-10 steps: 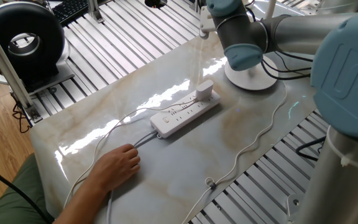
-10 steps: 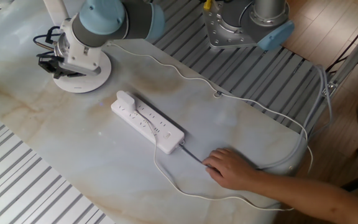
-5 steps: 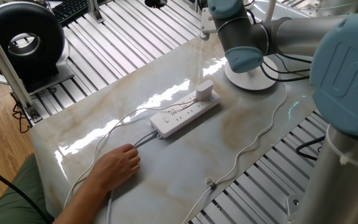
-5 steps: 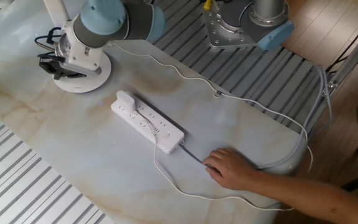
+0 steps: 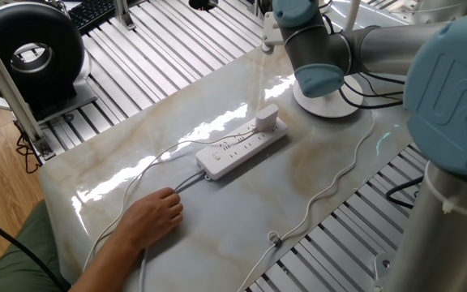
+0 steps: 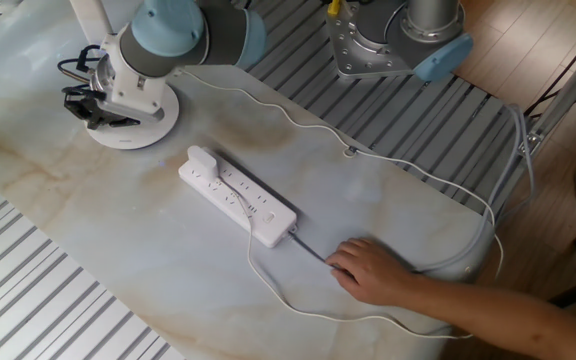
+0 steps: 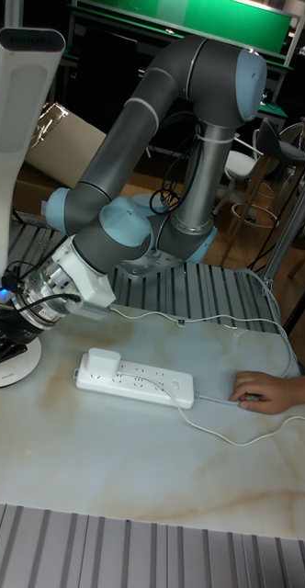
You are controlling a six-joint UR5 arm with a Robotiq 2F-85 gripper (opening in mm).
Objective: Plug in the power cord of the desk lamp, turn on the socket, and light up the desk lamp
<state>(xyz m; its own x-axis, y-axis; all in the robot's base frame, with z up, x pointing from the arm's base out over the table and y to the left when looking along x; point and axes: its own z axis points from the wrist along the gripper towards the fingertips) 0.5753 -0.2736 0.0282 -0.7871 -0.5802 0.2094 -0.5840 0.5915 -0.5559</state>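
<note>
The desk lamp has its round base (image 6: 140,125) at the table's far end, and its slim pole (image 7: 24,156) rises to a flat head (image 7: 29,41) that shows no glow. My gripper (image 6: 84,104) (image 7: 2,336) hovers low over the base's edge, black fingers together, shut on nothing. In the one fixed view the arm hides it. The socket (image 5: 242,148) (image 6: 238,197) (image 7: 134,379) lies mid-table. The white boxy plug (image 5: 267,118) (image 6: 203,160) (image 7: 104,362) sits in its end outlet nearest the lamp. The thin power cord (image 5: 331,180) (image 6: 418,165) loops along the table edge.
A person's hand (image 5: 151,216) (image 6: 370,272) (image 7: 263,391) rests on the table by the strip's grey cable (image 6: 310,250). The robot's base (image 6: 398,40) stands beside the table. A black round device (image 5: 31,49) sits off the table's corner.
The arm's wrist has barely moved by the lamp base. The socket, plug, cord and hand have not moved.
</note>
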